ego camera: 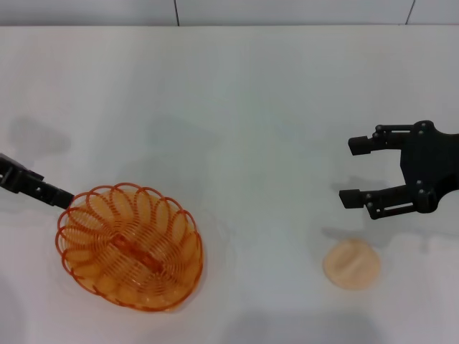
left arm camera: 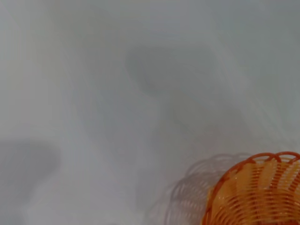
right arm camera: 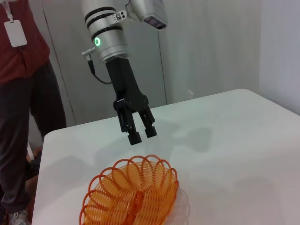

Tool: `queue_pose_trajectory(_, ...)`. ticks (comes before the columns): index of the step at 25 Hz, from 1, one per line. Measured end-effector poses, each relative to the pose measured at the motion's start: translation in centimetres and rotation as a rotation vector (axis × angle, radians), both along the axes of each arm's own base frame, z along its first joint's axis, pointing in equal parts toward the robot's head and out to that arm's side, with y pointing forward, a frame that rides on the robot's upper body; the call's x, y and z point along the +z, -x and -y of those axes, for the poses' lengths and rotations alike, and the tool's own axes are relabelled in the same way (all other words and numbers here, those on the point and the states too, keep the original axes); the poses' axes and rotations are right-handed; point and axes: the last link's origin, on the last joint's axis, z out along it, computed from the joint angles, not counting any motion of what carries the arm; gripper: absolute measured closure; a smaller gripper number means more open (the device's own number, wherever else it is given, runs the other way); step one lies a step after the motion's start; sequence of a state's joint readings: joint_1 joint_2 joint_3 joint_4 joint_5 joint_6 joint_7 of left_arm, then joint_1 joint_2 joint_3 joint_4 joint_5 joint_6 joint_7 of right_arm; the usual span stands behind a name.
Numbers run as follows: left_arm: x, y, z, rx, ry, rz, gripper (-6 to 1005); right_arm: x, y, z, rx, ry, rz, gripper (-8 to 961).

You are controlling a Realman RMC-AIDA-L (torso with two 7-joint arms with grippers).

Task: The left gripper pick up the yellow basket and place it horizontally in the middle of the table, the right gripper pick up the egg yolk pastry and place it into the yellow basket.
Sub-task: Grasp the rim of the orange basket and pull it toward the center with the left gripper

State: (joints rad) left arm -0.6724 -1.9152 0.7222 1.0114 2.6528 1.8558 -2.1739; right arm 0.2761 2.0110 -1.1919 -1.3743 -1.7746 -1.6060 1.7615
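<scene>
The yellow basket (ego camera: pixel 129 247) lies on the white table (ego camera: pixel 237 107) at the front left, its looped rim up and nothing inside; it also shows in the left wrist view (left arm camera: pixel 262 192). My left gripper (ego camera: pixel 63 196) reaches in from the left. In the right wrist view the left gripper (right arm camera: pixel 142 136) hangs just above the basket (right arm camera: pixel 131 197), beside its rim, fingers a little apart and holding nothing. The egg yolk pastry (ego camera: pixel 351 264) rests on the table at the front right. My right gripper (ego camera: pixel 351 170) hovers open just behind it, empty.
A person (right arm camera: pixel 18 93) in a red shirt with a badge stands beyond the table's edge near the left arm. The table's far edge meets a wall (ego camera: pixel 229 11) at the back.
</scene>
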Motion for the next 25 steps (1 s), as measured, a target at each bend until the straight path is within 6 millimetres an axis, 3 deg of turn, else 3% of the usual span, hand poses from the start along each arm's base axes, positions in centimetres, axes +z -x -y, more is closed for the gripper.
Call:
queue_pose_trajectory(14, -2.5, 0.3, -0.7, 0.057, 0.055, -0.070, 206, 0.0, 0.3, -0.1, 0.010, 0.003, 0.000, 109)
queue_pose_trajectory(25, -3.1, -0.4, -1.4, 0.041, 0.087, -0.109, 219, -0.1, 0.2, -0.1, 0.009, 0.010, -0.001, 109)
